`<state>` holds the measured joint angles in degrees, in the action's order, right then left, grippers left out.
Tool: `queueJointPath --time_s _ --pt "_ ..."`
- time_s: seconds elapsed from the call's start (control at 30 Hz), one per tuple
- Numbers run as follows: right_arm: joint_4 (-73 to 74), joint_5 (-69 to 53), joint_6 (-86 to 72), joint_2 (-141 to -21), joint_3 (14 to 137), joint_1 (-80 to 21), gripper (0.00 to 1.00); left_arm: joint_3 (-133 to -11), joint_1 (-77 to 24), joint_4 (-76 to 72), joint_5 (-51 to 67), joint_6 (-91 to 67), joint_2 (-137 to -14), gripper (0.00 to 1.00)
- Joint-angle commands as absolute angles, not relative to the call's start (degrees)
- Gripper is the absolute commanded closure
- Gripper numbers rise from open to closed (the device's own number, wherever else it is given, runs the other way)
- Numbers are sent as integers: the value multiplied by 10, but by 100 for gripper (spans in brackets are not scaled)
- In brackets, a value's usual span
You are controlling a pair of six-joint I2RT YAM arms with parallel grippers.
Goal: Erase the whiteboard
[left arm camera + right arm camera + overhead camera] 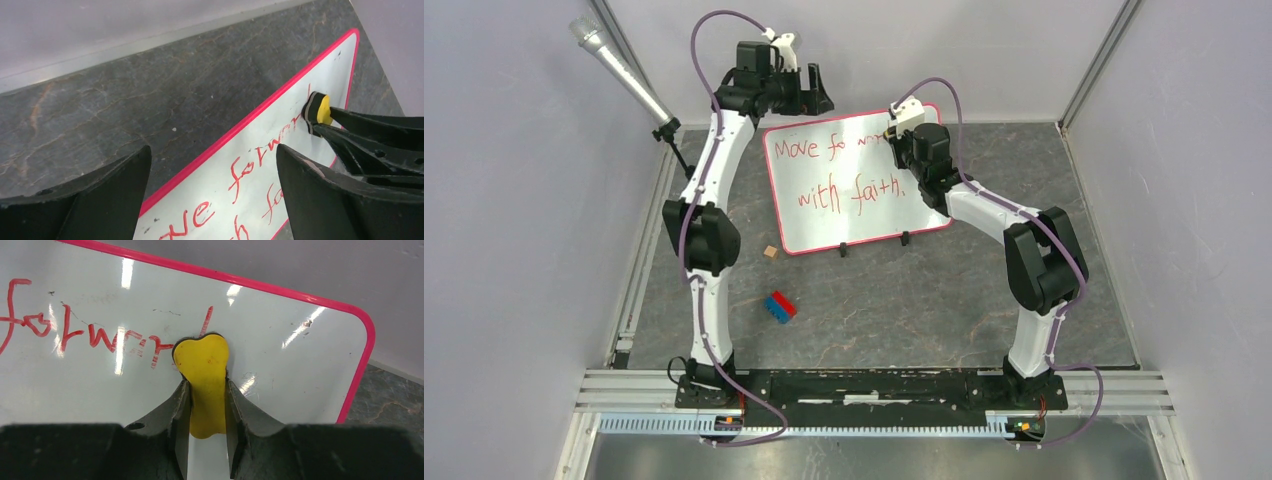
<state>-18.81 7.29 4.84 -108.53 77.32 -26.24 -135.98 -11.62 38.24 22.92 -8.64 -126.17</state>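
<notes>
While the top view hides it, the right wrist view shows the right pincer [206, 386] clamped on a yellow eraser [202, 360] against the whiteboard [824, 215], which lies at the far side of the counter [894, 300]; the left pincer [211, 150] stands apart above its rim.

A silver handheld microphone [619, 70] leans on a slim black stand [674, 145] at the far left edge of a dark grey, stone-patterned tabletop [904, 310], its mesh head tilted up toward the left wall. Nearer the middle of the surface, a small tan wooden cube [770, 252] lies apart from a blue toy brick [774, 307] and a red toy brick [787, 303], which touch side by side. A ribbed aluminium rail [874, 398] runs along the near edge; plain grey panels [504, 250] enclose the scene.
</notes>
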Motion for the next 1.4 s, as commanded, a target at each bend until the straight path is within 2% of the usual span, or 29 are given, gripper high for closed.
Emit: queueJointPath --time_s 0.0,0.13,0.23,0.37,0.57,0.7,0.8,0.93,1.03,1.2,1.37 --pt "-189 42 49 -1083 795 -269 70 -1415 -108 407 323 -64 -1300 2" --pt "-189 39 47 -1085 798 -269 70 -1415 -108 347 388 -87 -1318 15" --pt "-186 45 48 -1087 801 -269 70 -1416 -110 320 436 -109 -1338 17" --pt "-185 47 49 -1087 801 -269 70 -1414 -114 319 439 -105 -1357 21" --pt "-185 46 49 -1092 807 -271 70 -1405 -122 307 484 -81 -1354 37" --pt "-180 45 48 -1101 816 -275 70 -1380 -123 286 496 -75 -1340 39" --pt "-178 45 50 -1104 823 -280 71 -1379 -123 285 511 -69 -1342 45" --pt "-179 49 54 -1105 823 -286 71 -1381 -123 283 529 -68 -1352 48" --pt "-179 50 55 -1106 826 -290 71 -1383 -123 284 540 -66 -1359 56" --pt "-178 46 53 -1117 842 -304 71 -1382 -124 296 545 -47 -1367 56" --pt "-179 49 54 -1126 855 -323 71 -1385 -129 309 540 -30 -1371 60"
